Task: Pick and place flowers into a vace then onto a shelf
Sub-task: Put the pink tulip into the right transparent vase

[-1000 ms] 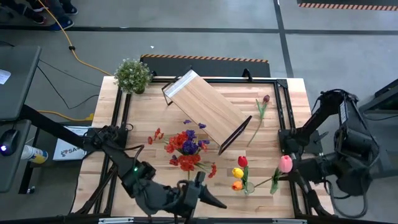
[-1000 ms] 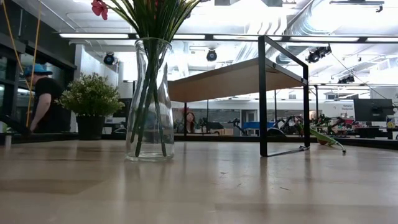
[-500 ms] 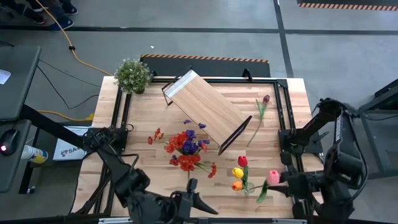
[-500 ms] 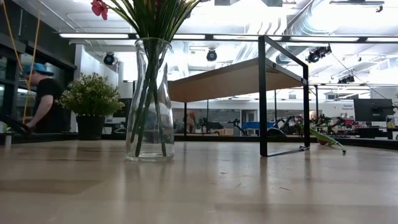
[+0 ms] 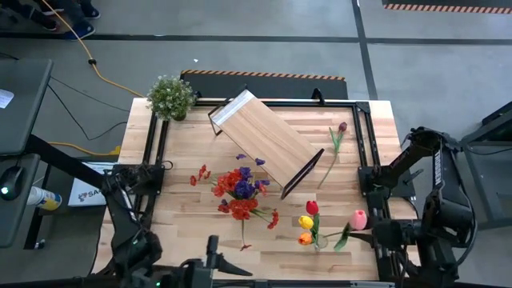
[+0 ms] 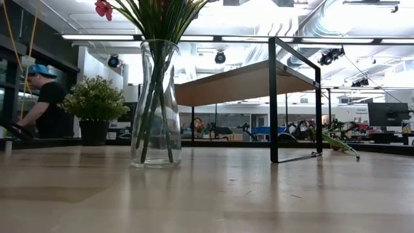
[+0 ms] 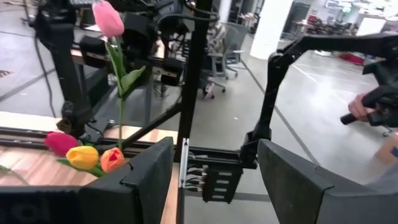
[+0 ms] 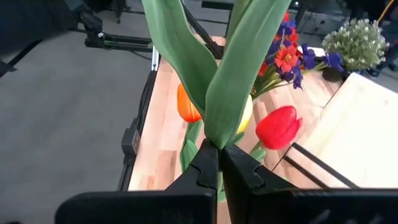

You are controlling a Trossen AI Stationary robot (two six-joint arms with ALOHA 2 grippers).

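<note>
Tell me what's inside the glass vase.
The glass vase holds green stems running down to its base, with red and purple blossoms fanning out above. No water is visible. Whether anything lies beneath the stems cannot be told.

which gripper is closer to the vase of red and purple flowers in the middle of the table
Left. The left gripper sits just in front of the vase, empty. The right gripper, shut on the pink tulip, is farther off, near the table's right edge.

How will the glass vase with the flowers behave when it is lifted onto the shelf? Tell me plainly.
The glass vase looks tall, and the flowers spread wide above its rim, so it is probably top-heavy and apt to tip. Smooth glass may slip in the jaws. The thin stems lean loosely inside, so they will likely shift when it is tilted.
</note>
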